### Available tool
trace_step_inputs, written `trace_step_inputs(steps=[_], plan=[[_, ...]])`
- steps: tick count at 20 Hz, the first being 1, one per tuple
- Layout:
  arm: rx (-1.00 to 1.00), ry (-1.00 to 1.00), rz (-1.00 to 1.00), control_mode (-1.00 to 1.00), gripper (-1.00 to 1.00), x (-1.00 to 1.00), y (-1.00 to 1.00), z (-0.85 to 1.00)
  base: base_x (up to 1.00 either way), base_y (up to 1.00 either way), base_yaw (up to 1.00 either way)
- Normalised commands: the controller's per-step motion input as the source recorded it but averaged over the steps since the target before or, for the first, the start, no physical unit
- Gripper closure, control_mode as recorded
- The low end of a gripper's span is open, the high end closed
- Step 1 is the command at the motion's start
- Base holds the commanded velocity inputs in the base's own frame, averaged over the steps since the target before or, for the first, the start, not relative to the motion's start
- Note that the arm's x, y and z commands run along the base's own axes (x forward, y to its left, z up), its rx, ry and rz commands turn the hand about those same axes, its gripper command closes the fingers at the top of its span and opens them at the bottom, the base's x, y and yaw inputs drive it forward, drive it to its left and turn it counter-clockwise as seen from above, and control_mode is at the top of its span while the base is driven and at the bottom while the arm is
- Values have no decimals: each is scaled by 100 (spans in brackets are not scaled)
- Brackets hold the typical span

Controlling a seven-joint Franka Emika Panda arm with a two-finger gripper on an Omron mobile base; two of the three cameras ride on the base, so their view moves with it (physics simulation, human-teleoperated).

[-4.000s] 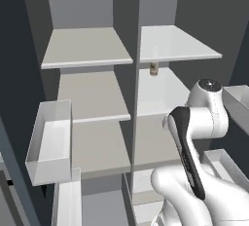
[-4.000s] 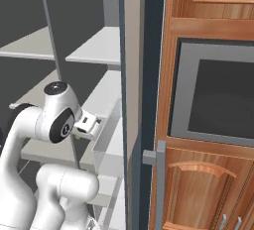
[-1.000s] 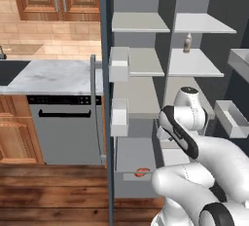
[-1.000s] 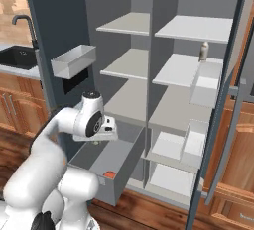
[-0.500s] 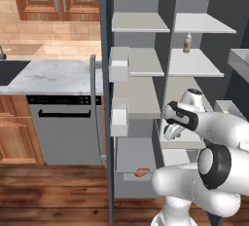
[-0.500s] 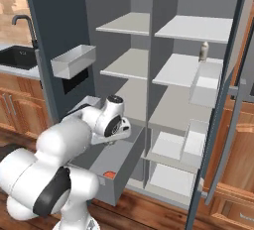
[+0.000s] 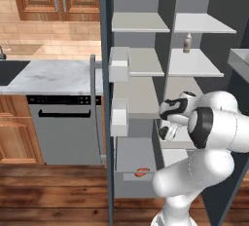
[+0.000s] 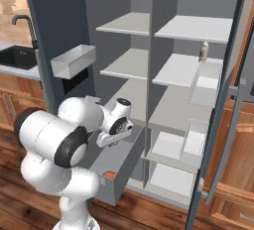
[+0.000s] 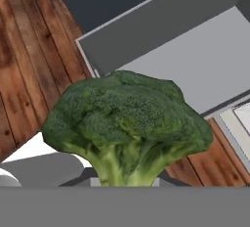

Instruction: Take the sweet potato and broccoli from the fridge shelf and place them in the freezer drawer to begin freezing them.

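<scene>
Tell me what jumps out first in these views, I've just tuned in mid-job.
The broccoli looms large in the hand view, stem toward the gripper, which is shut on it, with wood floor and the grey drawer behind. In the base views the white arm bends in front of the open fridge, above the pulled-out freezer drawer, where the sweet potato lies near the front. A small bottle stands alone on a right-hand shelf.

Broccoli point(image 9: 128, 123) held aloft – sweet potato point(image 7: 142, 172) lies in open freezer drawer point(image 8: 120, 167)
</scene>
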Motion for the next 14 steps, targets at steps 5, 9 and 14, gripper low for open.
trace_step_inputs(steps=[5, 9, 14], plan=[[2, 0, 25, -100, 100, 24, 3, -46, 0, 0, 0], [0, 0, 20, -100, 100, 29, 24, -53, 0, 0, 0], [0, 0, 13, -100, 100, 20, 29, -41, 0, 0, 0]])
